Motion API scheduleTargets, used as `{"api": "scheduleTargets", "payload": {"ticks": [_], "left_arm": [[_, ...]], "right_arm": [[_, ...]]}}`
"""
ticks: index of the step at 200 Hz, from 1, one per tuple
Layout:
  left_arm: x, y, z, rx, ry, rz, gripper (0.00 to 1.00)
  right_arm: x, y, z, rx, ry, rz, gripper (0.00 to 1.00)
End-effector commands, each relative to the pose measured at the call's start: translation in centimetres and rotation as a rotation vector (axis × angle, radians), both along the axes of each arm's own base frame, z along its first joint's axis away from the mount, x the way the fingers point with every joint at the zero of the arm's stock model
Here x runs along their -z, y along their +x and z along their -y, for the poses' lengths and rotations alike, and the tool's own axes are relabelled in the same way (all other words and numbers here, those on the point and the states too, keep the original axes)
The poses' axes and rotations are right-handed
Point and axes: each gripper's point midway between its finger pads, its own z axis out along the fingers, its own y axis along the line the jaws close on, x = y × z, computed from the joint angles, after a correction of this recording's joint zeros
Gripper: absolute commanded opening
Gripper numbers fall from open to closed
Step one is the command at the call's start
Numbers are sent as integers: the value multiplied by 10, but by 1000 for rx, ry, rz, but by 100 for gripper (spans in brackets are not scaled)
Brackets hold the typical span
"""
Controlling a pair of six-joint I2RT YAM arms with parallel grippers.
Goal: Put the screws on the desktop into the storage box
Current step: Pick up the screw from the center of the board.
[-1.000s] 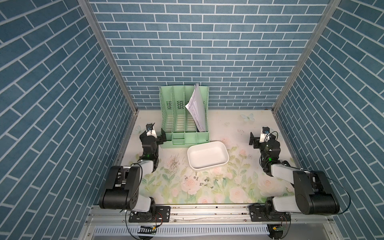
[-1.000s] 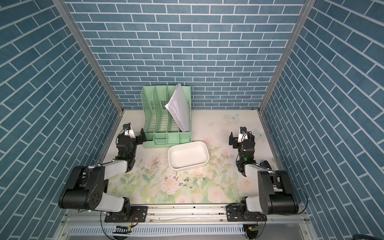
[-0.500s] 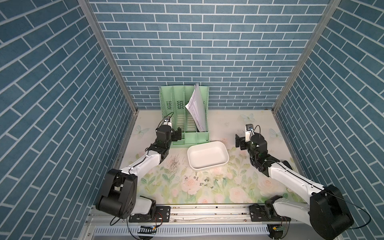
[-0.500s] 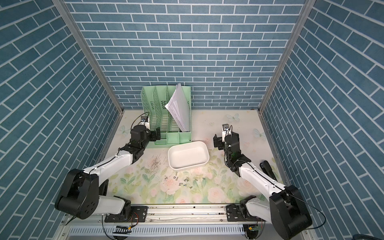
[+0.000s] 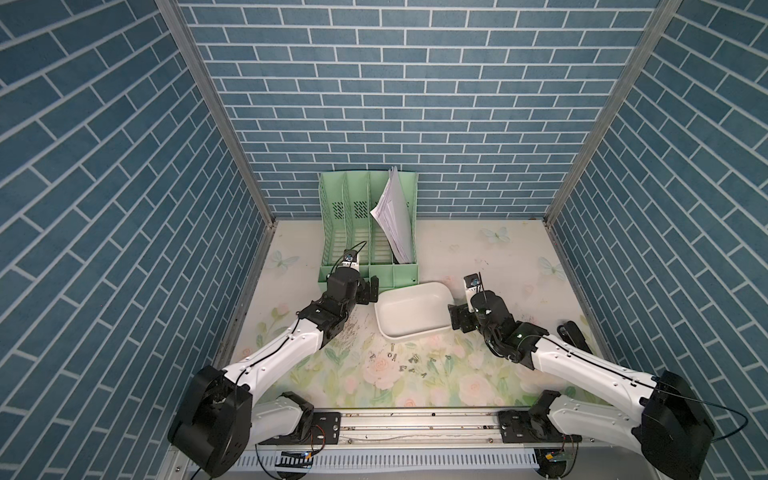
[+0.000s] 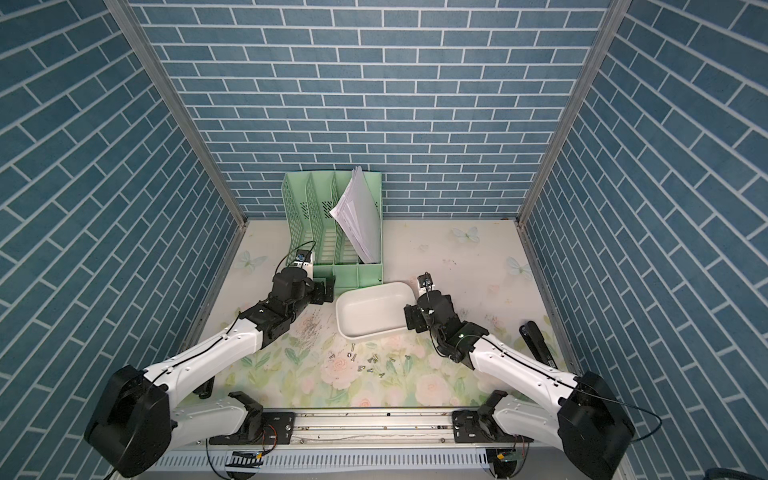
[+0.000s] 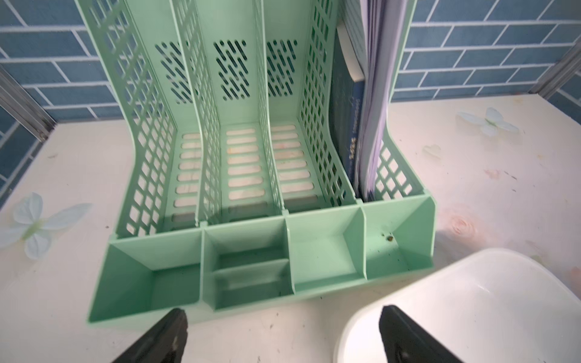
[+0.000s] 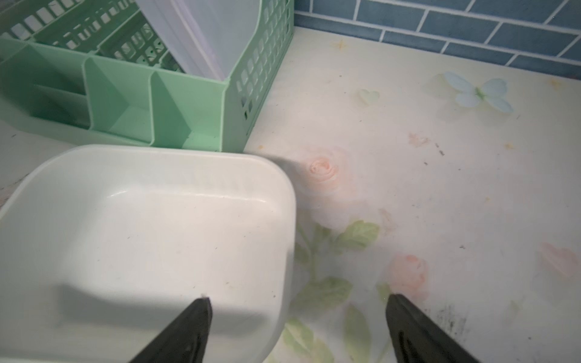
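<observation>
The screws (image 5: 389, 355), about eleven if such specks count true, lie untouched on the desktop (image 5: 478, 257) at six o'clock of the one, empty storage box (image 5: 411, 313). Both arms have just swung in from the sides: left gripper (image 5: 369, 291) at its ten o'clock, fully spread; right gripper (image 5: 460, 322) at four, astride the rim and barely narrowing; both empty. Likely a screw gets seized first; one file organiser (image 5: 365, 208) stands at twelve.

Both top views look down from high in front; close wrist views share the storage box (image 8: 188, 176)
</observation>
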Motion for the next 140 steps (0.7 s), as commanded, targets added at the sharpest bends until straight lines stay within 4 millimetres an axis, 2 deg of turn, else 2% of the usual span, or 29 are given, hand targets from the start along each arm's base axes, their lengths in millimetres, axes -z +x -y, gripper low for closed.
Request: {"api": "scheduleTargets", "payload": {"ticks": [1,25,57,98,140], "left_arm": [[21,-24,7,20,-15,-89,100],[33,-40,8,16,-33,-163,100],[36,-56,14,33,-80,-200,100],[49,-72,16,32,-86,-301,100],[56,-94,21,84,-101,-398,100]], "right_arm": [[17,-22,-3,12,21,-86,89],[29,-40,-15,-28,27,-138,86],[43,-61,-25,-63,58,-202,81],[66,-80,-25,-62,57,-273,74],[84,-97,-20,-82,50,-337,60]]}}
